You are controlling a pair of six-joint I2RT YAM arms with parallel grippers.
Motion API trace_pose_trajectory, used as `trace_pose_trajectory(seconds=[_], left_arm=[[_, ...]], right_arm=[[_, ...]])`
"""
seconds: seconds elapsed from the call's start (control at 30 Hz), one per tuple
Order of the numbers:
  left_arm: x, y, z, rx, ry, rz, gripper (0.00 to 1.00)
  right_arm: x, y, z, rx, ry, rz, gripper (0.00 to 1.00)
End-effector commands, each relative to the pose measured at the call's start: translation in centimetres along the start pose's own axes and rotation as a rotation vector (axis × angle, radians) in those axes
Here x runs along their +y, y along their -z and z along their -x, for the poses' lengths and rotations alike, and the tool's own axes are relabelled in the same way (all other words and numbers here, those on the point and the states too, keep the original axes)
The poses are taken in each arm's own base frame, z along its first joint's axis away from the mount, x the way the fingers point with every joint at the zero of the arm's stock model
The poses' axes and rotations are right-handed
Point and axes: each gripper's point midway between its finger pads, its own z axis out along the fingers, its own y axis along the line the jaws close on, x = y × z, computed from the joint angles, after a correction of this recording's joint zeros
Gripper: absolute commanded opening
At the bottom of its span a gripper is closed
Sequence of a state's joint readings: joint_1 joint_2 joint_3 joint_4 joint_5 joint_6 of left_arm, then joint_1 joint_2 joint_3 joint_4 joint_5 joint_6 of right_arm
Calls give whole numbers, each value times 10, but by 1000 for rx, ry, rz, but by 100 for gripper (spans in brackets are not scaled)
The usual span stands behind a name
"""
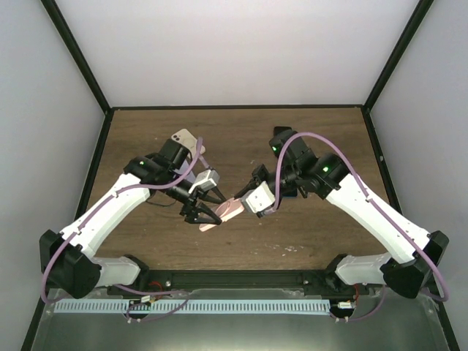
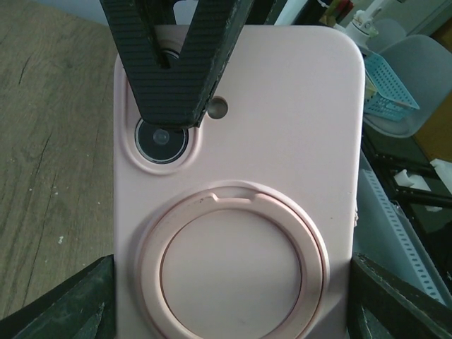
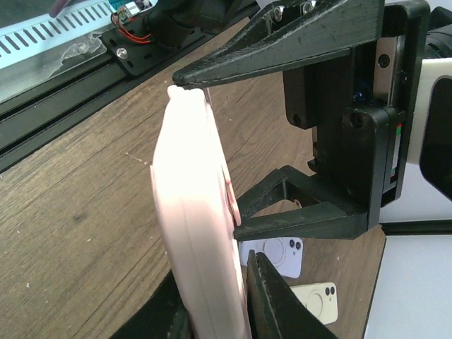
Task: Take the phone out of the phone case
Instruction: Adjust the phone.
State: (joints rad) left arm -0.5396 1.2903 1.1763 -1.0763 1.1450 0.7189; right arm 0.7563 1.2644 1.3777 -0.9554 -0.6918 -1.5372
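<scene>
No text, brand mark, number or sign legible in any view. Pink phone case (image 2: 282, 176), centre of the left wrist frame: back reads blank. White phone back (image 3: 279, 254) and cream phone back (image 3: 314, 300), lower right of the right wrist frame: too small to tell.

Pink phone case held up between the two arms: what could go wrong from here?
1. The pink phone case hangs above the table, pinched only by the left end effector and right end effector; a slip would likely drop it.
2. A finger of the right end effector sits right at the camera lens and might scuff it.
</scene>
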Motion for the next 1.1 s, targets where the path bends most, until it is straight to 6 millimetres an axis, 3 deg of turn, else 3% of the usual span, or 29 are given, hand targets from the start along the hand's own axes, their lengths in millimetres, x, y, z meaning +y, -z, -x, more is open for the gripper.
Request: trace_pose_trajectory(seconds=[0.0, 0.23, 0.47, 0.8, 1.07], left_arm=[[3, 4, 11, -16, -96, 42, 72], [17, 24, 3, 23, -95, 196, 99], [20, 40, -10, 72, -108, 298, 100], [28, 27, -11, 76, -103, 342, 85], [44, 17, -13, 97, -80, 408, 67]], right_arm=[[-3, 5, -1, 40, -36, -26, 2], [4, 1, -10, 69, -202, 3, 1], [10, -10, -18, 72, -451, 74, 1], [-13, -16, -31, -52, -895, 180, 1], [-14, -19, -30, -115, -1024, 254, 1]])
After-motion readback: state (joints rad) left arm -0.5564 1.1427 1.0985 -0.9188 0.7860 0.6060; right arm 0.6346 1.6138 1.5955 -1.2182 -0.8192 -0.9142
